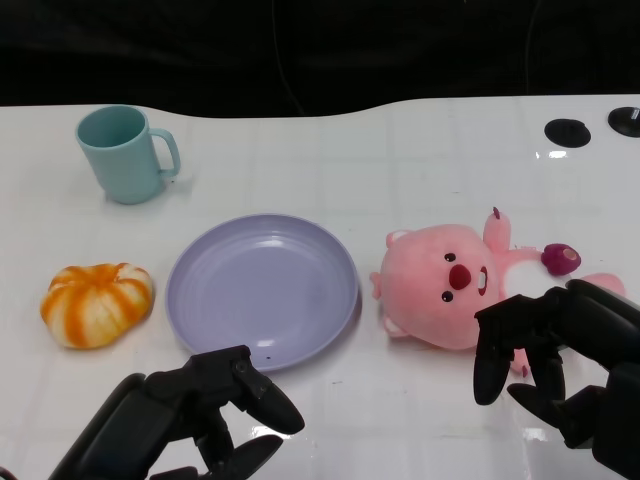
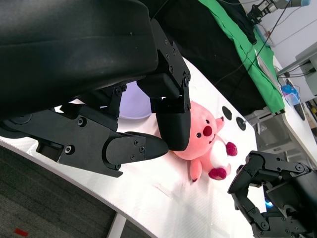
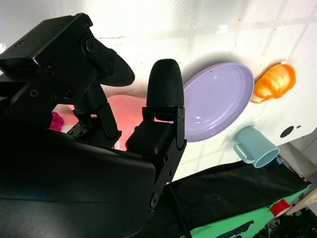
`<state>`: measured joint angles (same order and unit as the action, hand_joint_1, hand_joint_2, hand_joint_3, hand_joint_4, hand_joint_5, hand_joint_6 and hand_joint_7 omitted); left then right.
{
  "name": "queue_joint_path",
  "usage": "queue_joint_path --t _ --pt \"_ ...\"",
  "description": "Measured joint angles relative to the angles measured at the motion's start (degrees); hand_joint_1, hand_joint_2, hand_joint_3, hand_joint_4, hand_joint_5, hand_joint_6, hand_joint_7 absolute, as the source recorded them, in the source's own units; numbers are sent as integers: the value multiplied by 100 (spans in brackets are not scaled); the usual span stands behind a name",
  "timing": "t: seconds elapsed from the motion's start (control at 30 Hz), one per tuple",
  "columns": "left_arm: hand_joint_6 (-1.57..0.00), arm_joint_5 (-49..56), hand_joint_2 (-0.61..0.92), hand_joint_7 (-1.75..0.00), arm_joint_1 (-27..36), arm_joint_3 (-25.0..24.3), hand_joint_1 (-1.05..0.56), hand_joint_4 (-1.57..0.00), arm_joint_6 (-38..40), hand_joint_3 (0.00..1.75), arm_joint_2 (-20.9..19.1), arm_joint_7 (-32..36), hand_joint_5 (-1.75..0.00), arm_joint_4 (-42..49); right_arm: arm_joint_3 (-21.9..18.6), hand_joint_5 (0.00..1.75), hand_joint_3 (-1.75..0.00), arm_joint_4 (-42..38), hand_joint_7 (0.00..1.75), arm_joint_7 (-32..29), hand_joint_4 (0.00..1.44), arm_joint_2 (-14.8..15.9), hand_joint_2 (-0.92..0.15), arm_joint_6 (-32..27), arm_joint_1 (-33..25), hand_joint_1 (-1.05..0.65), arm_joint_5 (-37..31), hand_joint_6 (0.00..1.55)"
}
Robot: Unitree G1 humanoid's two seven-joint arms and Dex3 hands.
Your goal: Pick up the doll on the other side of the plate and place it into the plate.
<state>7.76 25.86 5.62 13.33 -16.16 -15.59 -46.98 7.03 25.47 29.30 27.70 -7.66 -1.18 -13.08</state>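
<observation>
The doll lies on its back on the table just right of the plate, near it but not touching. Your right hand hovers at the doll's near edge, fingers apart and curled downward, holding nothing; the head view puts its fingertips over the doll's lower side, though contact is hard to judge. Your left hand sits near the plate's front rim, also empty with fingers closed.

This reads as the reach-and-grasp step, so use the right hand. Bring it further over the doll's round head or body, the bulkiest part, rather than catching an arm or foot. Lower until the fingers straddle the plush, then close firmly; soft stuffing will likely give, so squeeze past first contact. Lift straight up before moving left, so that the doll clears the plate's rim instead of dragging it. Keep the left hand back and low, away from the plate. The pumpkin lies left of the plate and the mug beyond it, well clear of your path.
</observation>
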Motion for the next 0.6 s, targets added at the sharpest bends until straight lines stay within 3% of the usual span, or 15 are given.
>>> queue_joint_path --t 0.6 --pt "-64 5 92 -106 -42 11 -25 -65 37 41 -1 0 -165 0 9 166 -122 9 120 23 85 9 -38 -71 3 0 -5 84"
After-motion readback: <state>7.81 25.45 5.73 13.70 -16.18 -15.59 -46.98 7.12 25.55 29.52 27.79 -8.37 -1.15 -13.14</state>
